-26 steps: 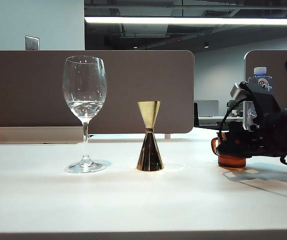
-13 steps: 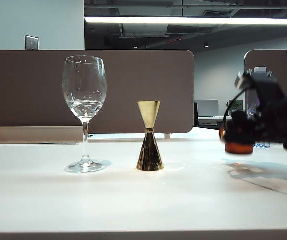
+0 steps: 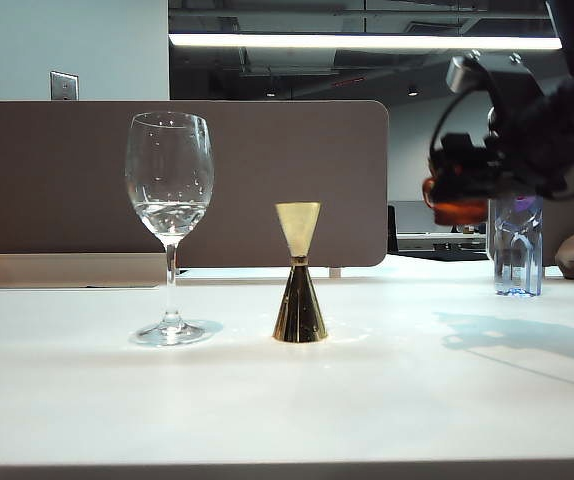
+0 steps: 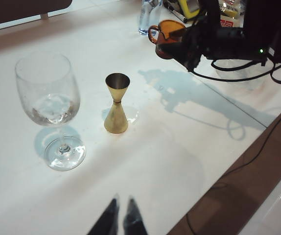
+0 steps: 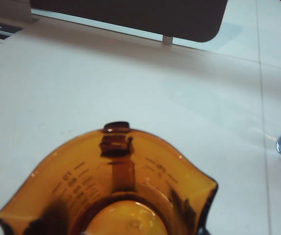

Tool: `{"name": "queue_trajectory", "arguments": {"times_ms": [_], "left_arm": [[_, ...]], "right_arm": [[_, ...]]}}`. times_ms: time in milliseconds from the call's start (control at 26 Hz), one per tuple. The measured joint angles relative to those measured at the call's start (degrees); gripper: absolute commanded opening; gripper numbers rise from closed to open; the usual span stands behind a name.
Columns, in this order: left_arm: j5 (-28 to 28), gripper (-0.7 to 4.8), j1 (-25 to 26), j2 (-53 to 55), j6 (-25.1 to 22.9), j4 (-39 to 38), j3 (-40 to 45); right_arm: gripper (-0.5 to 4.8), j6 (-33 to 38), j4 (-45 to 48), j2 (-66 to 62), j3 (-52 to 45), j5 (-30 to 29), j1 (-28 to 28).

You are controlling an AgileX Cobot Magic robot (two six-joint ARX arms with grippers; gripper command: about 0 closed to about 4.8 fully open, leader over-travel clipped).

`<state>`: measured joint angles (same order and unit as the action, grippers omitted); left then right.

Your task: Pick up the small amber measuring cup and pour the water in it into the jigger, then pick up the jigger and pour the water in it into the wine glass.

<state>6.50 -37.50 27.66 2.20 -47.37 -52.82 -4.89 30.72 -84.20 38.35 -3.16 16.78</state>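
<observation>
One vessel's now airborne: the right gripper (image 3: 467, 185), clamped on the small amber measuring cup (image 3: 457, 208), has lifted it off the table, up right of the jigger (image 3: 298, 272). Pour comes next. Left gripper (image 4: 121, 218) idles nearby, fingertips nearly closed, empty.

office — desk partitions (image 3: 267, 180), ceiling lights (image 3: 367, 41)

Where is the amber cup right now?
The amber cup hangs in the right gripper, off the table, right of the jigger and beside the water bottle.
</observation>
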Motion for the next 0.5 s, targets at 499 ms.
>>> {"name": "queue_trajectory", "arguments": {"times_ms": [499], "left_arm": [[0.0,0.26,0.0,0.04,0.0,0.0,0.0]], "right_arm": [[-0.06,-12.04,-22.82,-0.11,19.5,10.01,12.2]]}}
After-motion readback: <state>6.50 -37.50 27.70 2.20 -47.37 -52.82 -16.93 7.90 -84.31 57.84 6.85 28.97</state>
